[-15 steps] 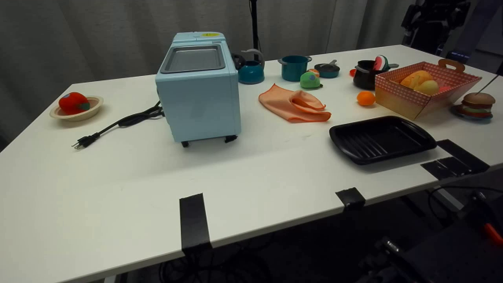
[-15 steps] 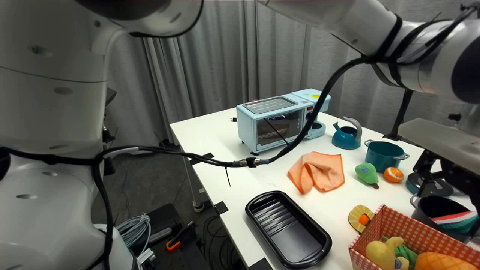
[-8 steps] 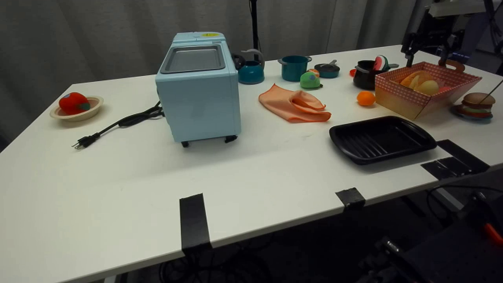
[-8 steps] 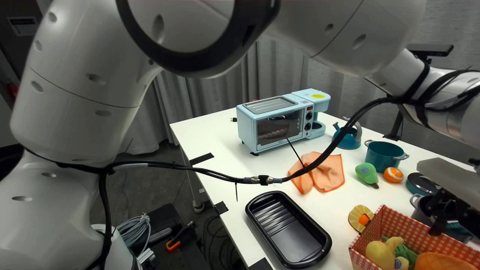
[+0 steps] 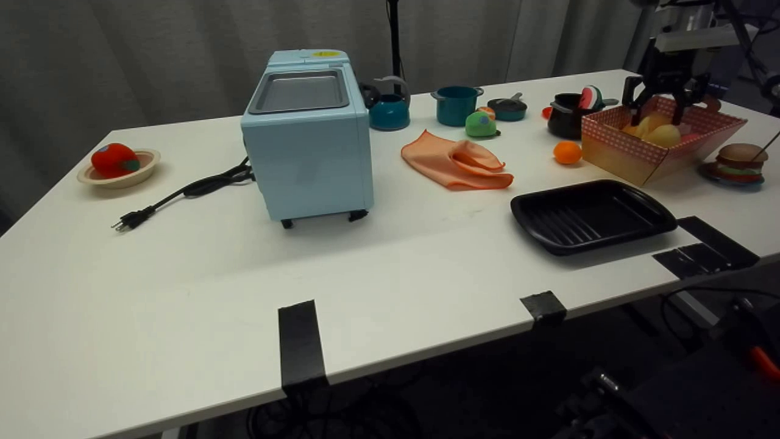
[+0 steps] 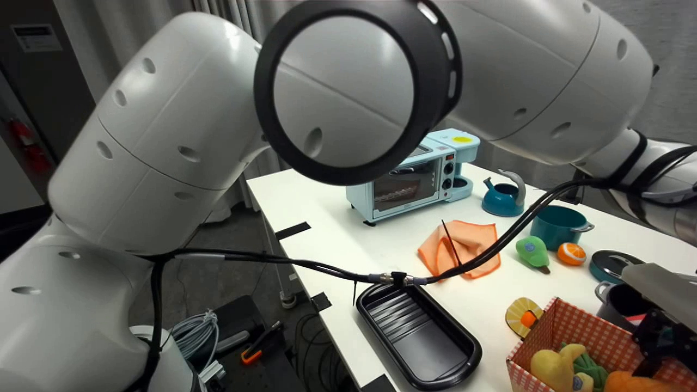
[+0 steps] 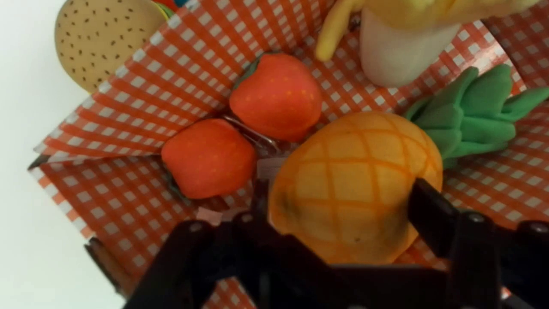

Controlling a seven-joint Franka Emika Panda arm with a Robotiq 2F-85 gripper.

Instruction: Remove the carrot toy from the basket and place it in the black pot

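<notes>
In an exterior view, the white bench bears a pale blue boxy toaster oven left of the frame's middle, a crumpled orange cloth to its right and a black rectangular pan with a ridged floor at centre right; at upper right a small black cylindrical pot, a toy watermelon slice in it, stands just behind a red-and-white checked basket with flared sides, and the black claw points down into the basket, fingers apart. In an exterior view with the white jointed arm across its top, the basket sits in the lower right corner, the pot just above it, partly covered by the claw. In the wrist view, the claw fills the lower part, its fingers apart on either side of an orange pineapple toy with green leaves in the basket; whether they touch it I cannot tell. Two red strawberry toys lie left of the pineapple, a peeled yellow banana toy at the top; the carrot toy I cannot make out
</notes>
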